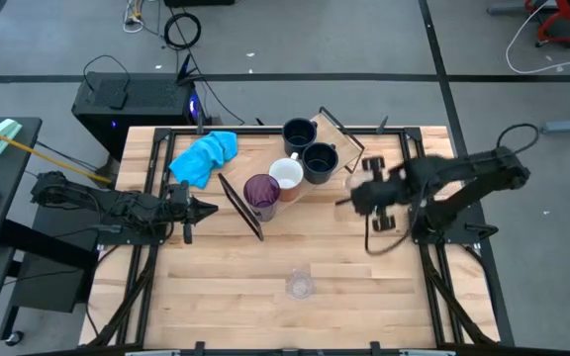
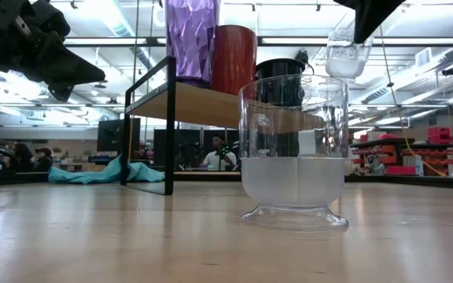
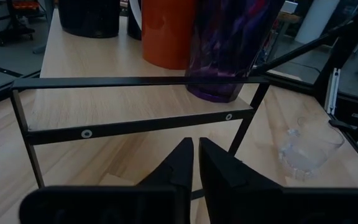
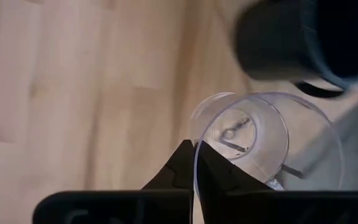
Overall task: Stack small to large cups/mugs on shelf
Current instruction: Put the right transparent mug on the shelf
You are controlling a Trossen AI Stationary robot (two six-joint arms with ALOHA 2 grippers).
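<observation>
Left pincer [image 1: 206,209] waits closed and empty beside the shelf [image 1: 234,198]. To its right the tumbler [image 1: 261,192], white mug [image 1: 286,174] and navy mugs [image 1: 320,161] crowd the board. Right pincer [image 4: 196,163] pinches a glass [image 4: 247,134] by its rim near the shelf's right end, a thin grip that could slip or knock a mug; another glass [image 1: 299,284] sits alone on the surface.

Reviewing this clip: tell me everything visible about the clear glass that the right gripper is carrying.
The clear glass is small, transparent and looks empty. The right gripper pinches its rim, one dark finger inside and one outside. In the low view the clear glass hangs upright in the air, above the level of the shelf board, touching nothing but the fingers. From above, the right gripper is blurred near the shelf's right end, beside the dark navy mugs; the glass itself is hard to pick out there.
</observation>
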